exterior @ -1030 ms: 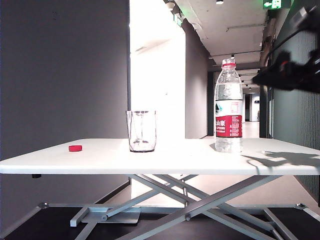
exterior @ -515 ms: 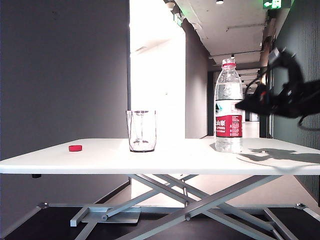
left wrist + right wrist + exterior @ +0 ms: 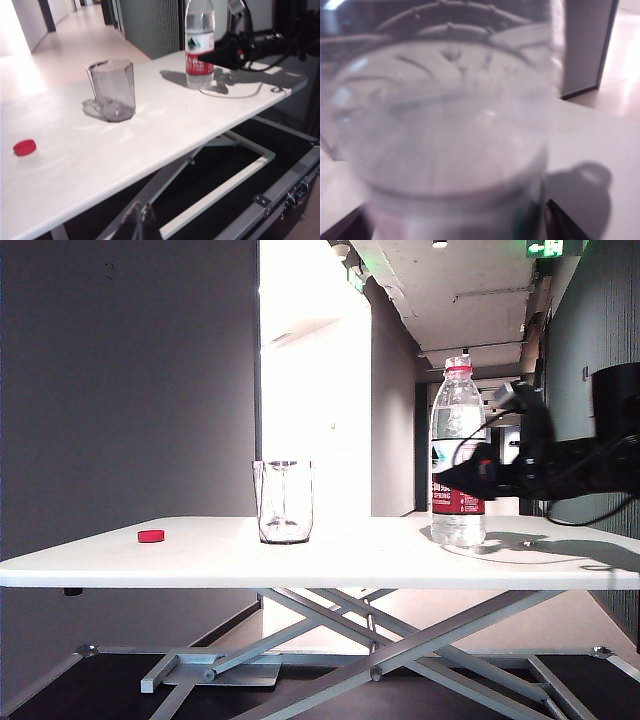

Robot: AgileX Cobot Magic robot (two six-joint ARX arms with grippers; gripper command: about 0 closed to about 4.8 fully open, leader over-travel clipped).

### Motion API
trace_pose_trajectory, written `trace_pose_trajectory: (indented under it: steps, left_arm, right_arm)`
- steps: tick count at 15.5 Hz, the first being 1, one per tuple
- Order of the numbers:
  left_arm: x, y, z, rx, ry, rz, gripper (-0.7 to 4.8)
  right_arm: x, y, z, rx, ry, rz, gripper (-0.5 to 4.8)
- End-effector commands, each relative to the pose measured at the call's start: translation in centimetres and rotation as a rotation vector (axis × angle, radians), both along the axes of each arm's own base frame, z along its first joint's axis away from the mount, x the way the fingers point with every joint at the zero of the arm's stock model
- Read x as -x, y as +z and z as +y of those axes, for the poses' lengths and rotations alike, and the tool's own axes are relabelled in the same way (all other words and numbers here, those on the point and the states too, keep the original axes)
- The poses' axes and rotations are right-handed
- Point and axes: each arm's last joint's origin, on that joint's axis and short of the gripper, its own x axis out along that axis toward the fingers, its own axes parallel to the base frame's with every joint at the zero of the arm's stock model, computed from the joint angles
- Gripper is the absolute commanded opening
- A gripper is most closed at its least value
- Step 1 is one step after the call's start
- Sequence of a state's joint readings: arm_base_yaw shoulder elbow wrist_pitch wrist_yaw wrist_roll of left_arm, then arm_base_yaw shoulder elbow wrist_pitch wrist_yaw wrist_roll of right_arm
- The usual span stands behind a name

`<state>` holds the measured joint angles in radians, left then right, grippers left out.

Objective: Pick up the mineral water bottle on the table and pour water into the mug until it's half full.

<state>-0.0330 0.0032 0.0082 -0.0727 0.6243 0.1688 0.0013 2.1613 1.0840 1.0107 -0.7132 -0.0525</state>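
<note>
The mineral water bottle [image 3: 457,420] stands upright on the right part of the white table [image 3: 330,560]; it shows again in the left wrist view [image 3: 199,45]. My right gripper [image 3: 452,478] reaches in level from the right at label height, open, with a finger on each side of the bottle. In the right wrist view the blurred bottle [image 3: 445,125] fills the space between its jaws [image 3: 455,227], and one dark fingertip [image 3: 557,222] stands just clear of it. The clear mug [image 3: 284,502] [image 3: 112,90] stands mid-table, empty. My left gripper [image 3: 142,220] hangs shut above tabletop height.
A small red cap [image 3: 151,536] [image 3: 24,147] lies on the table's left part. Crossed grey legs [image 3: 400,640] stand under the tabletop. An open black case with metal latches [image 3: 295,190] sits under the table.
My right arm came down from the upper right and moved left until its open jaws stood around the bottle's label. Bottle, mug and cap have not moved.
</note>
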Motion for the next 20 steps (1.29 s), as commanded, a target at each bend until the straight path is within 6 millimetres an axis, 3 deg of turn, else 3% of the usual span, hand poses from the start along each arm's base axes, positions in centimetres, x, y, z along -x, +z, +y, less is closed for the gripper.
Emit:
trace_pose_trajectory:
  steps: [1,12,14,15,20]
  left_arm:
    - [0.01,0.04,-0.01,-0.006,-0.002,-0.005,-0.05]
    - [0.06,-0.41,-0.01,-0.014,-0.003,0.04,-0.05]
    - [0.07,-0.49,-0.01,-0.015,-0.003,0.049,-0.05]
    - [0.07,-0.51,-0.01,-0.015,-0.003,0.051,-0.05]
    - [0.08,-0.55,-0.02,-0.015,-0.007,0.055,-0.05]
  right_arm:
    - [-1.09,0.42,0.56,0.0,0.005,-0.038,4.79]
    - [-1.61,0.73,0.83,0.001,-0.002,-0.04,4.79]
    - [-1.6,0.82,0.84,0.0,0.005,-0.048,3.84]
    - [-1.58,0.81,0.88,0.0,0.015,-0.048,3.64]
    - [-1.55,0.83,1.01,-0.001,0.029,-0.048,3.58]
